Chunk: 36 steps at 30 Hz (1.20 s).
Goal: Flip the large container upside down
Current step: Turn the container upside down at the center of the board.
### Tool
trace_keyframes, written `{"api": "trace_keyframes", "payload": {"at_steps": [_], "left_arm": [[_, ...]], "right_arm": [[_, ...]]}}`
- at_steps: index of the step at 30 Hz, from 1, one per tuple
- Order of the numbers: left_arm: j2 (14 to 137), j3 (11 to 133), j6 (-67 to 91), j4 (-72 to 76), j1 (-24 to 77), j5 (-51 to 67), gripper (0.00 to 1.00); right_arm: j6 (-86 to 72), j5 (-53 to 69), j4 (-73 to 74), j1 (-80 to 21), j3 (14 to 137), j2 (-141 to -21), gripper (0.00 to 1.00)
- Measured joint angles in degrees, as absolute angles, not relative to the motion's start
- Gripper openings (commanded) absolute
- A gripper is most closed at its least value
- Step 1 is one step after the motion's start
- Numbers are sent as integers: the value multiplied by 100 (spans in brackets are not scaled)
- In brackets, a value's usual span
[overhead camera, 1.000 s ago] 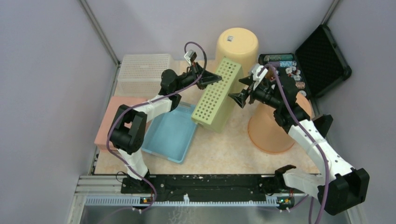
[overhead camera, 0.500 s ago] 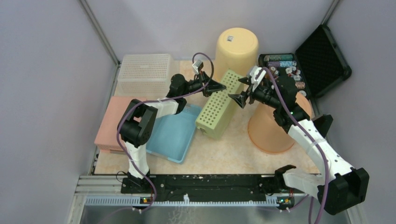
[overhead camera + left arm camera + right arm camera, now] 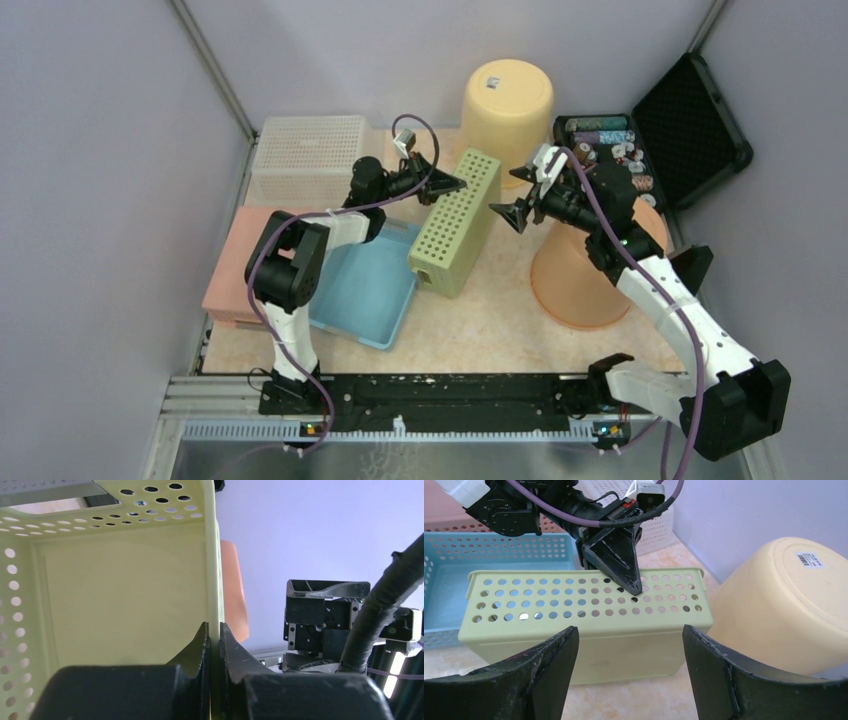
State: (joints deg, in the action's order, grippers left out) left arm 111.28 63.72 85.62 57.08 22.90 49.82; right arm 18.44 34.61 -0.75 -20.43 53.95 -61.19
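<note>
Lilac walls (image 3: 100, 150), speckled beige tabletop (image 3: 500, 310)

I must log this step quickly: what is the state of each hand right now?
Left hand: closed, pinching the wall of the green container.
Right hand: open, holding nothing.

A robotics lab test cell: plain lilac panel walls (image 3: 90, 200) on silver aluminium posts (image 3: 213, 75) at 11 and 1 o'clock box in a beige speckled desk (image 3: 490, 310), and at 6 o'clock a black metal mounting rail (image 3: 450, 392) carries two cabled white-and-black robot arms (image 3: 680, 300).
</note>
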Motion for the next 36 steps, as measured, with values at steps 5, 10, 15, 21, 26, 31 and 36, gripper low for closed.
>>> {"api": "trace_keyframes", "payload": {"at_steps": [5,10,15,21,26,31,36], "left_arm": [[11128,6357,8379,5483,2126,4960,14],[11128,6344,8213,5310,1929,4963,14],[11107,6283,8103,5205,1688,5004,14],[10958,6152,7985,5131,1450,5011,16],[10844,6125,7658,4967,1253,5103,22],[10812,6104,7470,4936,1125,5207,26],[10783,6051,7349,4945,996,5301,29]], "right_arm": [[1848,3461,-75,-2043,5395,-6108,76],[1848,3476,-67,-2043,5389,-6060,76],[1848,3496,-71,-2043,5387,-6038,76],[1846,3527,-75,-2043,5336,-6036,76],[1846,3568,-62,-2043,5323,-6023,76],[1844,3599,-64,-2043,5323,-6007,76],[1833,3629,-99,-2043,5297,-6007,76]]}}
